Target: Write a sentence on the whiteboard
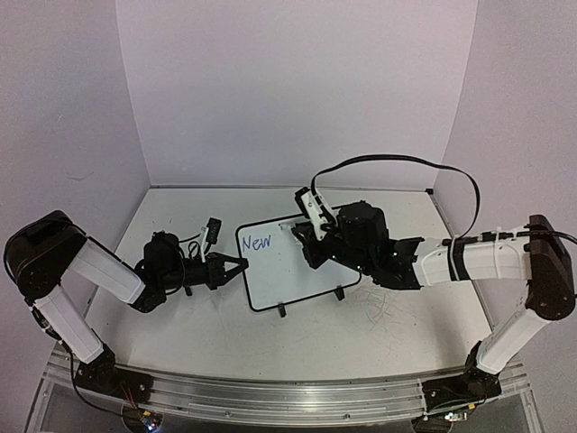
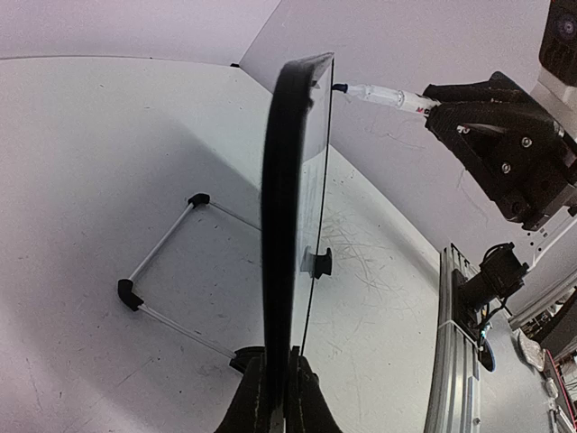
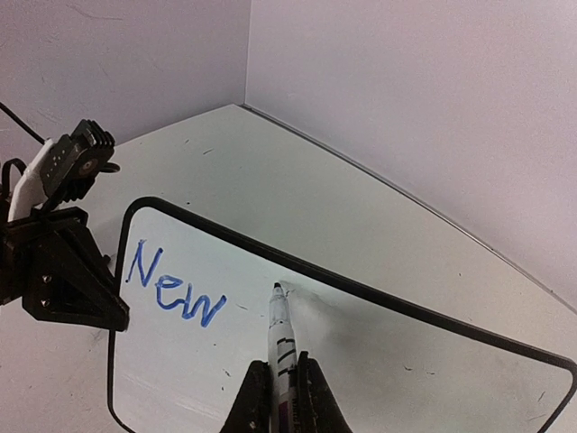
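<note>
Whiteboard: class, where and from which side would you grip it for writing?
Grip the whiteboard by its left frame edge, from the left, where the left gripper pinches it: thin frame, and the face is free for the marker in the right gripper.

Even violet-tinted light, soft shadows, wrist views fisheye-warped

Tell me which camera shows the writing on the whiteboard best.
The right wrist view: blue "New" reads large and clear on the whiteboard. The top view shows it tiny; the left wrist sees the board edge-on, writing hidden.
</note>
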`<state>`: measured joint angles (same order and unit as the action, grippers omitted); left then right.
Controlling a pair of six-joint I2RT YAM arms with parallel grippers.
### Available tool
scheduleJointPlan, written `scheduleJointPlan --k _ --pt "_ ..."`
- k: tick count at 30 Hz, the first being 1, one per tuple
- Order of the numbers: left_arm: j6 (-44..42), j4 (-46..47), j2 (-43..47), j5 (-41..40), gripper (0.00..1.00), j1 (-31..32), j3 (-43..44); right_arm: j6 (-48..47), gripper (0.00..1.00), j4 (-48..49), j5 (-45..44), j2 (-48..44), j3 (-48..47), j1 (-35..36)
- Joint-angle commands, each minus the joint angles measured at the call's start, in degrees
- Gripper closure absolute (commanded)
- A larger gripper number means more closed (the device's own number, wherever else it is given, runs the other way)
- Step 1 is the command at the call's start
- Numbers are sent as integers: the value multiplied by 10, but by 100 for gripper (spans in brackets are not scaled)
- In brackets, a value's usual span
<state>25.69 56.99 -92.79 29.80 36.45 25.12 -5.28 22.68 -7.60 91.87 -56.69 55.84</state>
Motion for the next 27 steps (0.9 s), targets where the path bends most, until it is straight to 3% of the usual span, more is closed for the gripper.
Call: scheduleJointPlan --k 1,27 --pt "-7 -19 -15 -9 100 6 15 8 100 18 0 7 -23 -3" --pt "-11 -25 -14 -9 100 6 16 21 100 4 -2 22 -22 -4"
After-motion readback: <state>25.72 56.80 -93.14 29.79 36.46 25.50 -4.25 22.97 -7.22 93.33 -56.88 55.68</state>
